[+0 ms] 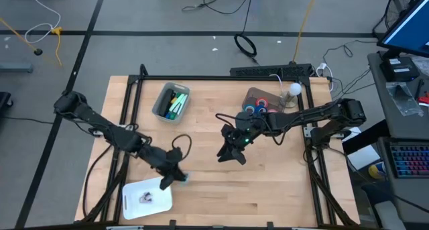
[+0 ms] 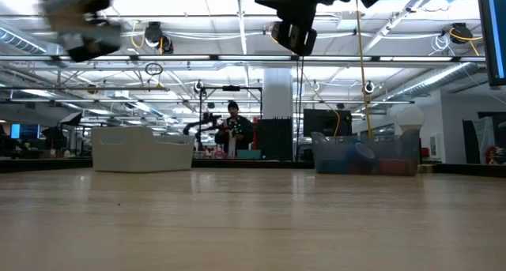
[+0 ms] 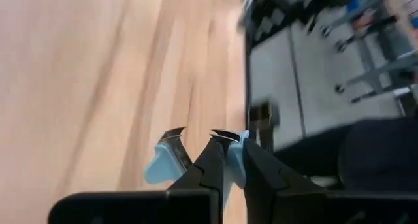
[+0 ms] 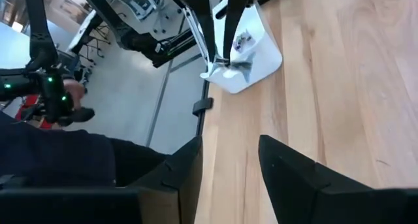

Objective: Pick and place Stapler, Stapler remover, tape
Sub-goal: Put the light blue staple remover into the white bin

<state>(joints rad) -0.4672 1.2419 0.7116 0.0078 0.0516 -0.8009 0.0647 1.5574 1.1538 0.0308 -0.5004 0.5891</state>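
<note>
Tape rolls (image 1: pixel 258 109), red and blue rings, sit together in the clear bin (image 1: pixel 249 96) at the far right of your desk (image 1: pixel 268 183), well apart from both sets of fingers. In the low view that bin (image 2: pixel 366 155) stands on the right with blue and red shapes inside it. A light-blue item (image 3: pixel 163 165) sits right at the tips of your left gripper (image 1: pixel 175 178): the left wrist view shows it pressed between the dark fingers (image 3: pixel 208 160), which are closed on it, though you cannot tell from its blurred shape just what it is. In the high view that gripper is beside the far right corner of the white tray (image 1: pixel 134 190) near the front left of the desk, and a small dark-and-silver object (image 1: pixel 145 198) lies in the tray. Your right gripper (image 1: pixel 231 153) hangs over the bare middle of the desk, nearer than the clear bin, and its fingers (image 4: pixel 287 165) are spread apart with nothing between them; past them the right wrist view shows the white tray (image 4: pixel 261 61) with the small object (image 4: pixel 240 41) on it. A second bin (image 1: pixel 161 99) with green items stands at the far left of the desk. In the low view a person (image 2: pixel 235 129) is in the room behind the desk.
</note>
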